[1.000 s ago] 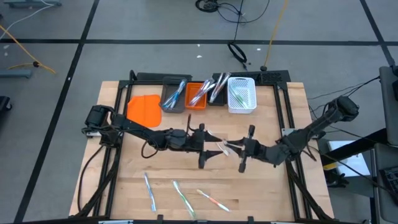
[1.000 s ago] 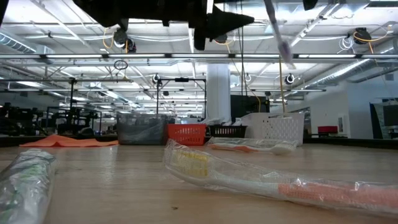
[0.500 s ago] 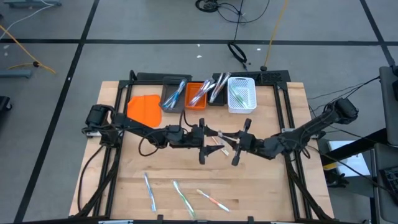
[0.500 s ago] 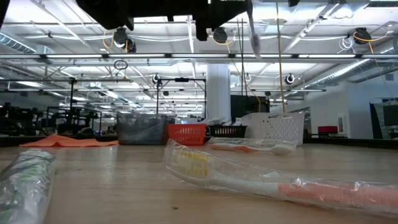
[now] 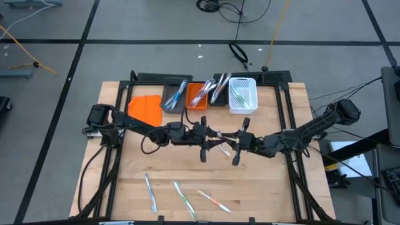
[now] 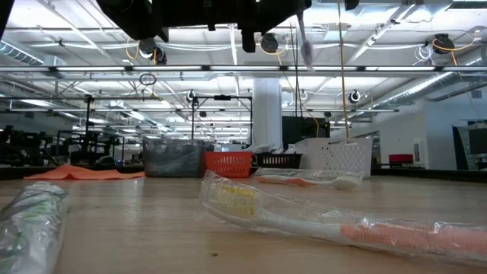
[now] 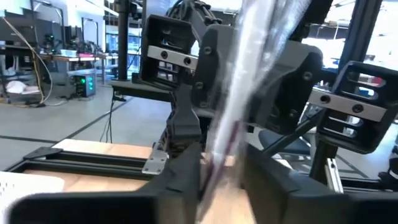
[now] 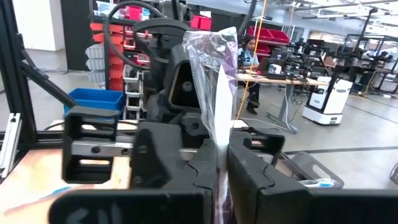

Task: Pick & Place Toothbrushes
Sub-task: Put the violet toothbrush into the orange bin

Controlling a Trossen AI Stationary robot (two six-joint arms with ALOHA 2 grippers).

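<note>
The right [image 5: 232, 141] gripper apparently pinches one wrapped toothbrush [image 8: 214, 93]; the left is still closing around it.

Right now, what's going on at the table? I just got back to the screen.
Both arms meet over the middle of the table, the right gripper closed on a wrapped toothbrush held in the air, the left gripper still closing around it. It looks like a handover. Three wrapped toothbrushes lie at the near edge, and the bins at the far edge already hold others.
</note>
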